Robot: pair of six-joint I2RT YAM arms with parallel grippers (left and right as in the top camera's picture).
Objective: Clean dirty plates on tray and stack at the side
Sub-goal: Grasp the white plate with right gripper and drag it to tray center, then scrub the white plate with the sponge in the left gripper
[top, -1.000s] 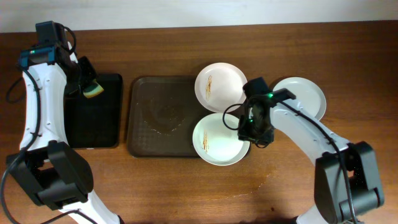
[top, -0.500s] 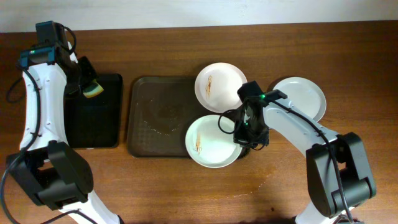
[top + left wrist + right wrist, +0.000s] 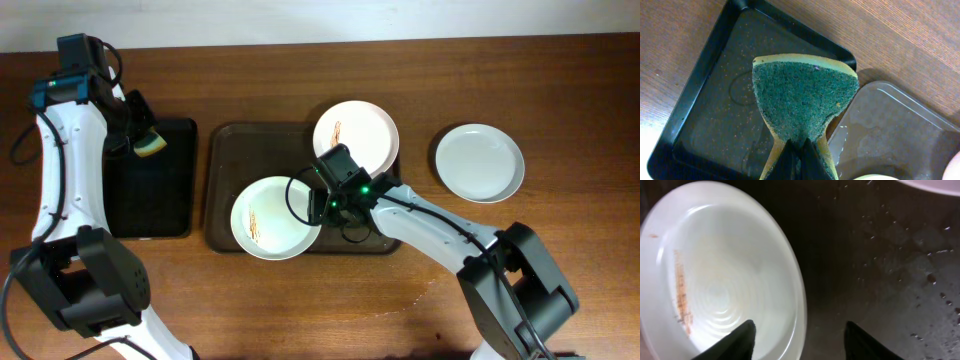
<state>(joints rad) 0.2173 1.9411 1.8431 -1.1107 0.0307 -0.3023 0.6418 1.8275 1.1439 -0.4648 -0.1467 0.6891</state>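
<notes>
Nothing readable: no text, label, brand or number on the round white plates [image 3: 275, 217], large dark brown rectangular tray [image 3: 250, 160], green sponge [image 3: 802, 95] or narrow glossy black tray [image 3: 710, 110].

Left tool [image 3: 800, 156] tightly closed, right tool [image 3: 799, 339] wide apart.

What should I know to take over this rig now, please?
Left gripper: jaws shut on the sponge, above the black tray.
Right gripper: jaws open, astride the rim of a smeared plate, front of the tray.
Second smeared plate: tray's back right corner.
Third plate, no smear showing, on the table to the right.
Left to do: wipe both smeared plates, stack them there.
</notes>
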